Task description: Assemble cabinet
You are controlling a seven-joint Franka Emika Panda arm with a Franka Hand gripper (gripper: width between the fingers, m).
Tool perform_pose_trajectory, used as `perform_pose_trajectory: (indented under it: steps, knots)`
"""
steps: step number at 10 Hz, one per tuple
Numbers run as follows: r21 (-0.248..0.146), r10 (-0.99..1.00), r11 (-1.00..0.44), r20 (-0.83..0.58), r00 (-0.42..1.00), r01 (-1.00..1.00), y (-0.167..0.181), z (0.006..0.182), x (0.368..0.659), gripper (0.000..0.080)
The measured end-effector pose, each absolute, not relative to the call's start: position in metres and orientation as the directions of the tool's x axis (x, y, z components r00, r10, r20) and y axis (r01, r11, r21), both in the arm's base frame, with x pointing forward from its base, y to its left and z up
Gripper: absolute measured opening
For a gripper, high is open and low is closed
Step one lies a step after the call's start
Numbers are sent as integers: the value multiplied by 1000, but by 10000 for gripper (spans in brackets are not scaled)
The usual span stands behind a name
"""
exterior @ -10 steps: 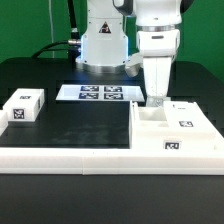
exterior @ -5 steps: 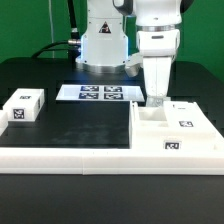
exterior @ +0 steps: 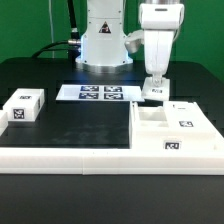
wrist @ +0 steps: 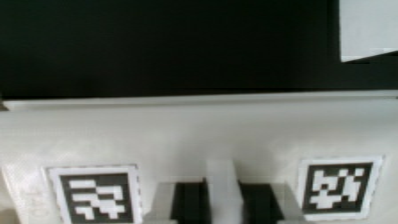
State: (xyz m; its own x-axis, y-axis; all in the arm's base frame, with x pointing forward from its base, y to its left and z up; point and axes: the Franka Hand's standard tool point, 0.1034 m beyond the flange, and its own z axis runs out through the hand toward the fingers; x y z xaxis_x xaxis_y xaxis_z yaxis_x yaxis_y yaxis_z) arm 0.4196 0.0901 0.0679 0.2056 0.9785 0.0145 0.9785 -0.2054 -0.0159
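The cabinet [exterior: 176,130], a white boxy body with tags on its faces, lies hollow side up at the exterior view's right. My gripper [exterior: 153,92] hangs just above its far left corner. It is shut on a small white tagged part [exterior: 152,90] and holds it clear of the cabinet. In the wrist view my gripper [wrist: 217,196] shows as two dark fingers [wrist: 187,200] clamped on that white part [wrist: 196,140], with a square tag on each side of them. Black table shows beyond the part.
A small white tagged block [exterior: 24,106] sits at the exterior view's left. The marker board [exterior: 100,93] lies at the back before the robot base. A long low white border rail [exterior: 80,158] runs along the front. A white shape [wrist: 370,30] shows in a corner of the wrist view.
My gripper has risen from the cabinet's far left corner, and the small white tagged part has come up with it. The cabinet and the left block have not moved.
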Motion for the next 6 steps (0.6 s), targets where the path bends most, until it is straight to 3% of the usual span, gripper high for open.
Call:
perform_pose_trajectory:
  steps: [6]
  knots:
    - [-41,973,-230,23,231,972,72,54,432,70]
